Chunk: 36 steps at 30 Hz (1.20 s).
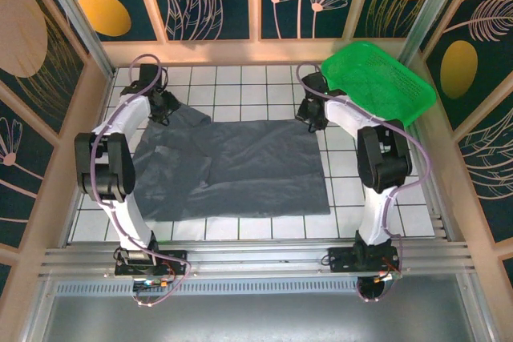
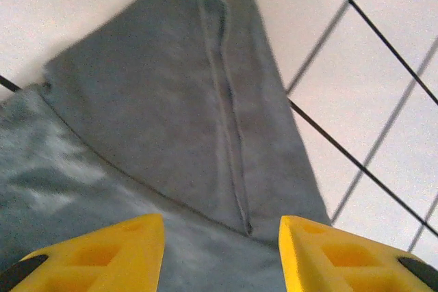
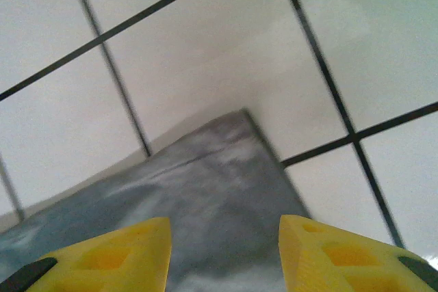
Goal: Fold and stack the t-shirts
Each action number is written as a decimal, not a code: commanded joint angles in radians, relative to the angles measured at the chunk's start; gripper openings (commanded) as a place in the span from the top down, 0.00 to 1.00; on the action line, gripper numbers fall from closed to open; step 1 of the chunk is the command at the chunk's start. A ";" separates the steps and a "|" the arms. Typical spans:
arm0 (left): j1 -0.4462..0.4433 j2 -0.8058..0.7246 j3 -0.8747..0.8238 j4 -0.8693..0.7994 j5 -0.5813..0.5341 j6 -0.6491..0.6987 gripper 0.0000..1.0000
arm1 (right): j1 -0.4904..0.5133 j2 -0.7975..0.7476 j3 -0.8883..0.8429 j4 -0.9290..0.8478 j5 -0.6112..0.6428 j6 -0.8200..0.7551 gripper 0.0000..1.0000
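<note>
Fingers (image 2: 109, 251) of left gripper (image 2: 220, 229) and right gripper (image 3: 223, 229) are being held parted, empty, above t-shirt (image 1: 240, 167) edges; first fold seemingly being set up, both edges needing pinching

Grey t-shirt (image 1: 240, 170) spread on tiled table (image 1: 240, 86) — green basket (image 1: 385, 78) far-right

1. T-shirt (image 1: 240, 170): one, plain dark slate-grey, spread out flat on white tiles (image 1: 264, 86), unfolded.
2. Sleeve (image 1: 186, 116) sticks out at 11 o'clock; its seam (image 2: 229, 121) is visible.
3. Left part is creased and rumpled, toward 9 o'clock.
4. Corner (image 3: 236, 148) at 1 o'clock lies flat.
</note>
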State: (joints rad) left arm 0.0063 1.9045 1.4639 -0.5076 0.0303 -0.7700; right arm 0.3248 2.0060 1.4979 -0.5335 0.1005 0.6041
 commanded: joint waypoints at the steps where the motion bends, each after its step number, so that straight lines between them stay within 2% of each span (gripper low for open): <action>1: 0.053 0.040 0.048 0.061 0.042 -0.045 0.52 | -0.011 0.062 0.087 -0.061 0.051 -0.030 0.54; 7: 0.117 0.101 0.073 0.136 0.067 -0.060 0.51 | -0.015 0.163 0.189 -0.080 0.053 -0.032 0.55; 14: 0.142 0.176 0.124 0.215 0.114 -0.035 0.50 | -0.019 0.234 0.228 -0.104 0.065 -0.027 0.61; 17: 0.147 0.212 0.160 0.224 0.121 -0.020 0.50 | -0.021 0.251 0.234 -0.102 0.059 -0.029 0.69; 22: 0.148 0.263 0.184 0.253 0.119 -0.041 0.49 | -0.018 0.259 0.237 -0.099 0.057 -0.032 0.90; 25: 0.148 0.301 0.208 0.269 0.124 -0.047 0.49 | -0.017 0.251 0.236 -0.099 0.059 -0.033 0.96; 36: 0.150 0.467 0.416 0.226 0.122 0.012 0.51 | -0.012 0.234 0.228 -0.108 0.044 -0.043 0.98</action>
State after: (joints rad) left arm 0.1459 2.3310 1.8183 -0.2588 0.1505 -0.7933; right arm 0.3096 2.2360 1.7180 -0.6029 0.1413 0.5770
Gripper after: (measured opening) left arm 0.494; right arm 0.052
